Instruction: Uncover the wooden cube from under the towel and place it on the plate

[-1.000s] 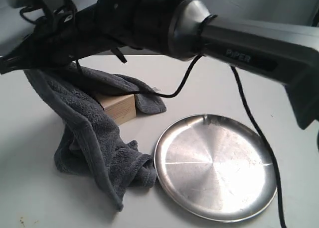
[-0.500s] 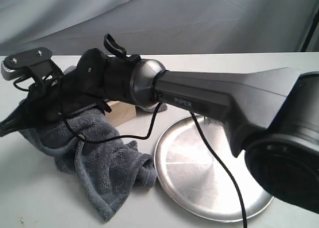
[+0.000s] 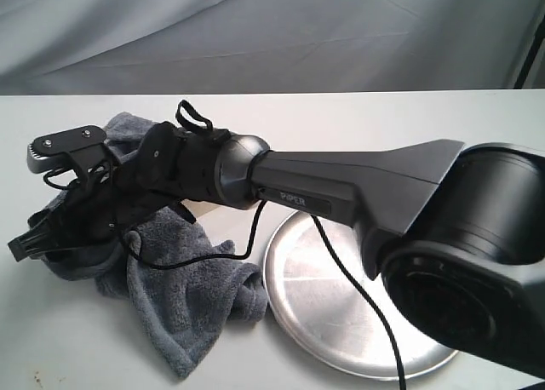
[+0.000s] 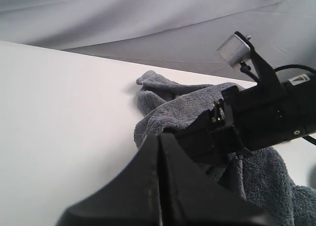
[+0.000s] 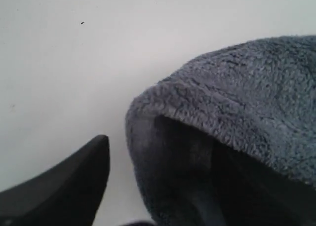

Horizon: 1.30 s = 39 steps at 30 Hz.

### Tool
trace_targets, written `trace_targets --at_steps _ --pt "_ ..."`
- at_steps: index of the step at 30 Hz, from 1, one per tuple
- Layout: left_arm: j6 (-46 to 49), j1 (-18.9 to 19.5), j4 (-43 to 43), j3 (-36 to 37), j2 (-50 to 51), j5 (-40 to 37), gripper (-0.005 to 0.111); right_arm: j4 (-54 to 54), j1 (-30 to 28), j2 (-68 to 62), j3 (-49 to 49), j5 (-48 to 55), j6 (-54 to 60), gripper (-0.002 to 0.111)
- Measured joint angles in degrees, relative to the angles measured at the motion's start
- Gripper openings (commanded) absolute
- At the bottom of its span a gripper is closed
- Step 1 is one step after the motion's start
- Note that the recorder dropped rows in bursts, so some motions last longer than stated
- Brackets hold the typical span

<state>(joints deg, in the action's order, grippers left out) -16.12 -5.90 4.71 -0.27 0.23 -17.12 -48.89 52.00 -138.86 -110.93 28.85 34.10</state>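
Left pincer (image 4: 159,137): fingers pressed together, nothing between them, aimed over bare counter (image 4: 59,112) at the towel (image 4: 173,107).

Far left in the exterior view, the right pincer (image 3: 25,241) sits low by the heap. We judge it apart: one finger (image 5: 74,186) stands clear of the fleece fold, the other is hidden beneath it.

Towel is bunched just beside the plate's rim.

Cube (image 3: 202,209): we see only a tan sliver under the right forearm, between towel and plate (image 3: 341,322). It lies rightward of the right pincer, back along that arm, toward the plate.

Its faces and long axis we cannot make out, nor whether the left pincer is nearer.
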Motion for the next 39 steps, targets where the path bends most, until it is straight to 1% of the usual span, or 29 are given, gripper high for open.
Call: trace_targets --at_steps 5,8,10,12,15,18,19,21,23,26,28,31,34,39 --pt "0.0 0.0 0.0 0.0 0.0 0.0 0.000 2.0 0.0 4.3 0.0 0.5 -0.2 0.079" --pt "0.0 0.0 0.0 0.0 0.0 0.0 0.000 3.0 0.0 7.1 0.0 0.5 -0.2 0.079" --pt "0.1 0.0 0.0 0.0 0.0 0.0 0.000 3.1 -0.5 8.5 0.0 0.7 -2.2 0.079" --pt "0.1 0.0 0.0 0.0 0.0 0.0 0.000 3.1 -2.7 10.1 0.0 0.9 -5.9 0.079" --pt "0.1 0.0 0.0 0.0 0.0 0.0 0.000 6.2 -9.0 11.0 0.0 2.5 -10.8 0.079" --pt "0.1 0.0 0.0 0.0 0.0 0.0 0.000 11.0 -13.5 11.0 0.0 4.4 -11.7 0.071" --pt "0.1 0.0 0.0 0.0 0.0 0.0 0.000 12.5 -14.6 11.0 0.0 5.1 -12.1 0.067" --pt "0.1 0.0 0.0 0.0 0.0 0.0 0.000 17.7 -17.1 11.0 0.0 6.6 -14.5 0.062" --pt "0.1 0.0 0.0 0.0 0.0 0.0 0.000 24.1 -19.2 11.0 0.0 8.5 -18.4 0.063" --pt "0.1 0.0 0.0 0.0 0.0 0.0 0.000 31.6 -22.0 11.0 0.0 12.5 -22.9 0.069" --pt "0.1 0.0 0.0 0.0 0.0 0.0 0.000 33.6 -23.8 10.5 0.0 14.7 -25.2 0.073" --pt "0.1 0.0 0.0 0.0 0.0 0.0 0.000 34.8 -26.1 8.9 0.0 16.2 -28.2 0.075" --pt "0.1 0.0 0.0 0.0 0.0 0.0 0.000 34.6 -27.6 6.7 0.0 16.7 -29.4 0.075" --pt "0.1 0.0 0.0 0.0 0.0 0.0 0.000 34.0 -28.0 3.4 0.0 15.1 -29.0 0.075"
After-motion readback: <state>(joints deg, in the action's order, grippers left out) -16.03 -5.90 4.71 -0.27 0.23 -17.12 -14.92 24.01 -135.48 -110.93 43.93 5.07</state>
